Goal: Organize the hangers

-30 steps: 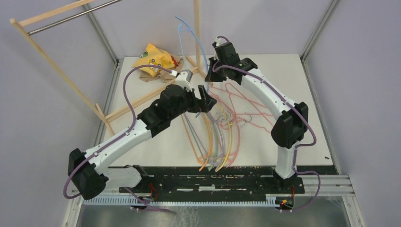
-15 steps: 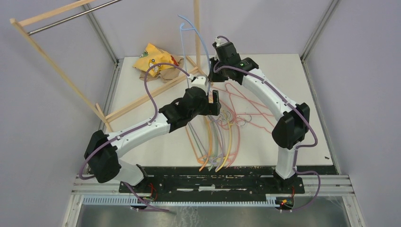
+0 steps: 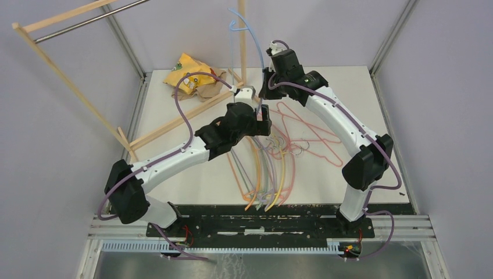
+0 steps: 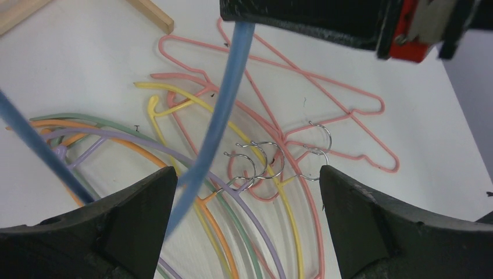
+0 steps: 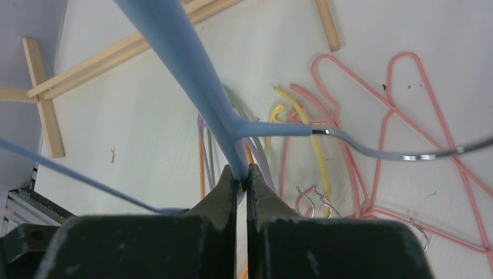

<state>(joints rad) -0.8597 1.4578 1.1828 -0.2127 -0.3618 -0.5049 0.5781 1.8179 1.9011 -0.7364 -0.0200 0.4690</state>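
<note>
My right gripper (image 3: 265, 89) is shut on the blue hanger (image 3: 251, 43) and holds it in the air above the table, one end up at the back; the pinch shows in the right wrist view (image 5: 241, 174). My left gripper (image 3: 263, 118) is wide open just below it. In the left wrist view the blue hanger's bar (image 4: 224, 110) runs down between the jaws, close to the left finger (image 4: 134, 215), not gripped. The other hangers lie flat on the table: pink ones (image 3: 308, 131) to the right, and yellow, orange, purple and green ones (image 3: 267, 174) fanned towards the front.
A wooden-framed rack (image 3: 75, 87) with a metal rail (image 3: 87, 20) leans at the left. Its foot bars (image 3: 174, 122) lie on the table and one post (image 3: 242, 35) stands by the blue hanger. A yellow cloth (image 3: 189, 72) lies at the back left.
My left arm has swung right and back, keeping its open gripper at the blue hanger's bar. My right gripper has carried the blue hanger slightly up and right.
</note>
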